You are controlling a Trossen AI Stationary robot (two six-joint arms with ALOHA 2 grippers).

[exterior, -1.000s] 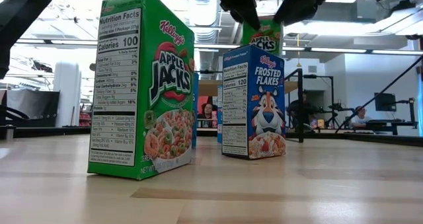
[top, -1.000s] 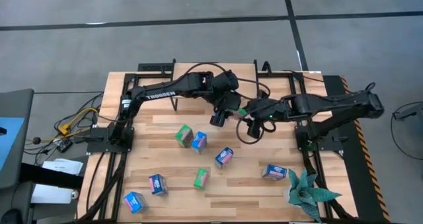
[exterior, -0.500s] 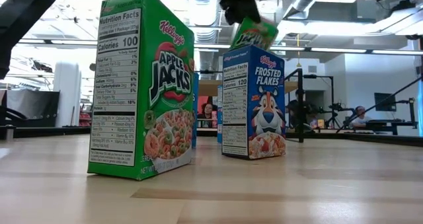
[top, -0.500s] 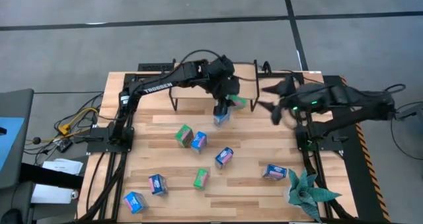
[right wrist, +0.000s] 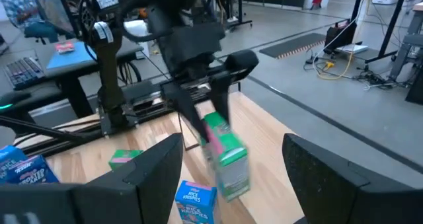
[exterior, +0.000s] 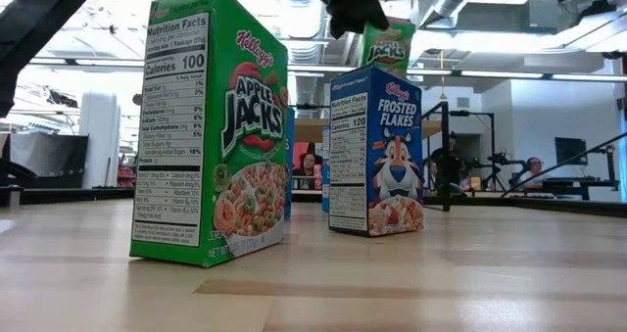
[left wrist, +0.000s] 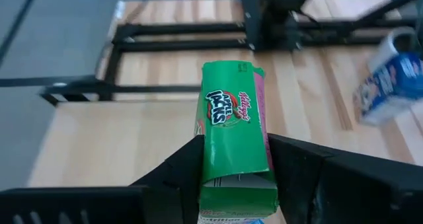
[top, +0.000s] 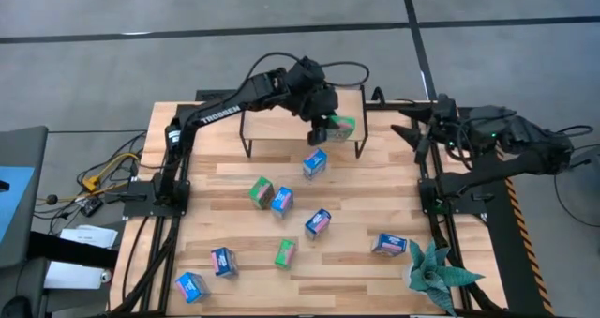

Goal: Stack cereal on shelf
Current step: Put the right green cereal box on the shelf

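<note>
Green Apple Jacks box pinched in left hand

glossy cardboard cereal; matt wood shelf, black metal legs.

The left arm reaches across the table's far side, its left gripper clamped on a green Apple Jacks box, one finger on each side. The right arm is folded near its base, the right gripper spread wide and holding nothing.
</note>
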